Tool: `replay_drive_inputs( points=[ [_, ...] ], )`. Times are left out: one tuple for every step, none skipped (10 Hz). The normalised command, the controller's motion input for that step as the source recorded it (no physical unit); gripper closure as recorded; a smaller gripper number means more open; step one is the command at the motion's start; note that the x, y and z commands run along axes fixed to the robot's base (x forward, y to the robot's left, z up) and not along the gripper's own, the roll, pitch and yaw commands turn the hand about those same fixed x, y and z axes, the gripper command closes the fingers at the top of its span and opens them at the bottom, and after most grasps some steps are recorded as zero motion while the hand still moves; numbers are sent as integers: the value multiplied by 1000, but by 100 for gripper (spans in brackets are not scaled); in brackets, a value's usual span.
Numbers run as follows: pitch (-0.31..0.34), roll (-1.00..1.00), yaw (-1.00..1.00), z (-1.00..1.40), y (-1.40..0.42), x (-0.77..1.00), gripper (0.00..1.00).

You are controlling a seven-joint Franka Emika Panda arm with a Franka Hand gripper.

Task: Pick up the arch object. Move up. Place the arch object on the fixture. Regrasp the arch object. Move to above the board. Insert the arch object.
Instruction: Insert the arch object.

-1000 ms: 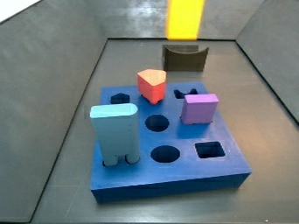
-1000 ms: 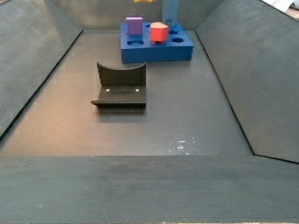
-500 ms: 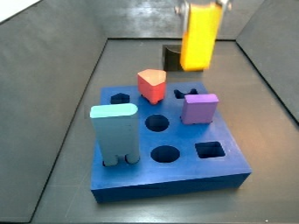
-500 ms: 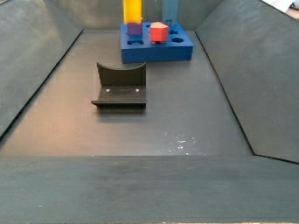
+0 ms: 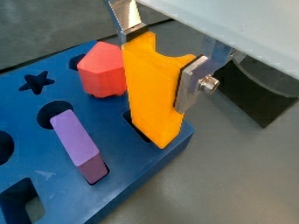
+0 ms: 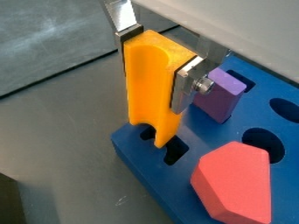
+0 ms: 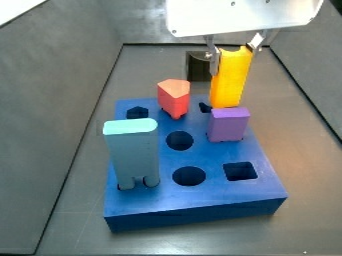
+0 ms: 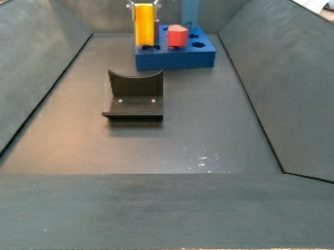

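Wrist views show the gripper (image 6: 156, 54) jaws clamped on the arch object (image 6: 155, 83) over the board (image 6: 222, 206); no writing.

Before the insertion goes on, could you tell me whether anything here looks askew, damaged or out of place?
Nothing stands out. The end effector holds the arch upright, its legs at a slot near the board edge. The red, purple and light-blue blocks stand upright in the board, and the fixture sits empty.
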Motion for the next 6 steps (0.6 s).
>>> replay_drive_inputs(
  points=[
    [0,-31,0,-229,0,0,100],
    [-30,-74,0,-203,0,0,100],
    [-61,-93,0,-217,0,0,100],
    [-54,-84,0,-194,0,-71,100],
    [-31,-44,0,-174,0,-251,100],
    [-26,-14,-49,-183,9,-420,100]
  ],
)
